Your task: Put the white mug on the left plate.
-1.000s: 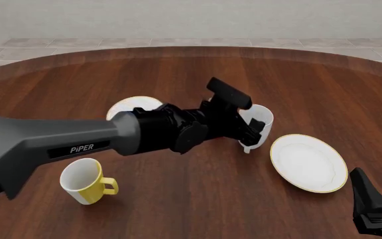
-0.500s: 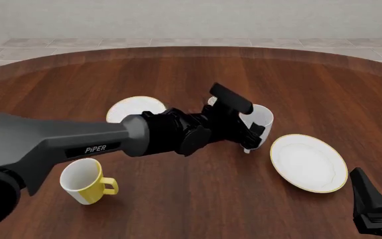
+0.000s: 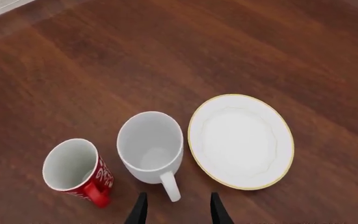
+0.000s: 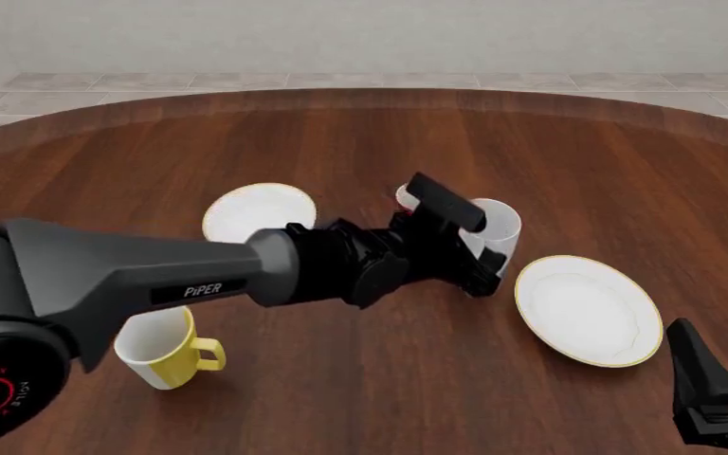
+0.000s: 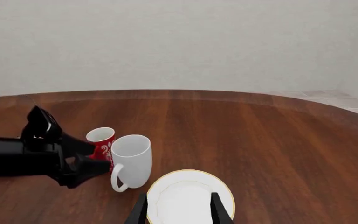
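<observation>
Pincer tips of your left arm (image 3: 175,210) stand parted with nothing between them; in the left wrist view the loop handle of the white mug (image 3: 151,147) points back toward the gap but stops just short of it, so you are not holding anything. In the front view that left pincer (image 4: 476,268) sits low at the near side of the mug, at the end of the long dark arm reaching in from the left.

Your white mug (image 4: 496,227) stands upright on the wooden surface (image 4: 377,370), mouth open upward. Just beside it, on the side away from the larger plate, stands the red patterned cup (image 3: 73,168), also upright; whether the two touch cannot be told. On the mug's other side lies the larger gold-rimmed plate (image 4: 588,309), close to the mug.

Your left plate (image 4: 258,211) lies further left on the surface, well apart from the mug, partly behind the arm. A yellow mug (image 4: 155,346) stands nearer to you at the left.

Your right pincer (image 5: 177,210) hangs near the larger plate, its fingers parted and empty.
</observation>
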Available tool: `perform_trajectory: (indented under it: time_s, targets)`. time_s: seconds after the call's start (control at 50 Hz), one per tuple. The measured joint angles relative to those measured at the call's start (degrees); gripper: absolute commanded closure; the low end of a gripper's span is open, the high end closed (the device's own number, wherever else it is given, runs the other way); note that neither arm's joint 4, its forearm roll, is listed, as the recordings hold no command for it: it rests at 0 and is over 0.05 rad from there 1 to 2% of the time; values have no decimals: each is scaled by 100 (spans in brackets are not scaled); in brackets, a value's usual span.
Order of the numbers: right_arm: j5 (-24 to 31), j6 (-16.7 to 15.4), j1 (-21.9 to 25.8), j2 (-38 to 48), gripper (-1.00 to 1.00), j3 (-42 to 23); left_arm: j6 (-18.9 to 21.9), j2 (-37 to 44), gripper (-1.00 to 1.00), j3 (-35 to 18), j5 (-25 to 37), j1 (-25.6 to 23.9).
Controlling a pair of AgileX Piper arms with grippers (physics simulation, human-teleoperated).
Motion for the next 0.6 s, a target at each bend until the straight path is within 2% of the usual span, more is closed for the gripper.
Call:
perform_trajectory:
  time_s: [0.6]
  targets:
    - [-25,-4,4,28,-100,1,31,349,-100,-97,-121,58]
